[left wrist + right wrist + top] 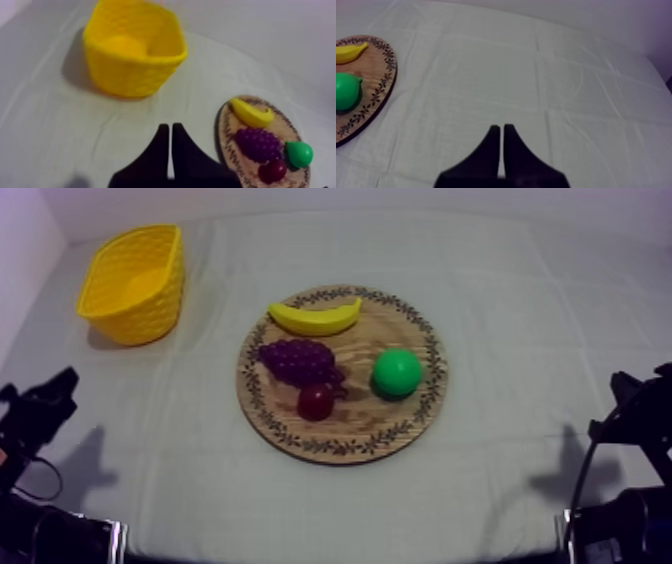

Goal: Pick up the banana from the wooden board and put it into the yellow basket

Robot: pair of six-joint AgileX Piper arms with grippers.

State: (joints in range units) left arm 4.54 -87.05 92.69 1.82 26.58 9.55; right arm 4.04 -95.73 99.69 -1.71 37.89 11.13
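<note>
Status: banana (314, 318) lies at the far edge of the wooden board (400, 428), long axis left-right, tips curling toward the far side. Yellow basket (140, 313) sits far left, well apart from the board. Left gripper (170, 128) and right gripper (501, 129) sit above the table at either side, each with fingers pressed together on nothing. Pick not started.

Risks, as judged:
- Grapes (300, 360) sit just near of the banana, with little gap if any. If the fingers straddle it near-far, the near finger lands in the bunch. That shoves the grapes and maybe the small red fruit (316, 401) right beside them.
- Banana looks smooth, hard and curved. With an off-centre grip it likely pivots or squirts out on closing. Mid-arc is the safer spot.
- It lies close to the patterned rim. A far finger landing on the rim could slide the board and set the pear (397, 372) rolling.
- Basket wall is tall and looks light. A low carry clips the rim and pushes or topples it. Release over the opening, not the wall.
- Left arm is on the basket side; the right arm would have to reach across the whole board.
- Fingers have to open before descent, else the wedge just pokes the banana off the board.
</note>
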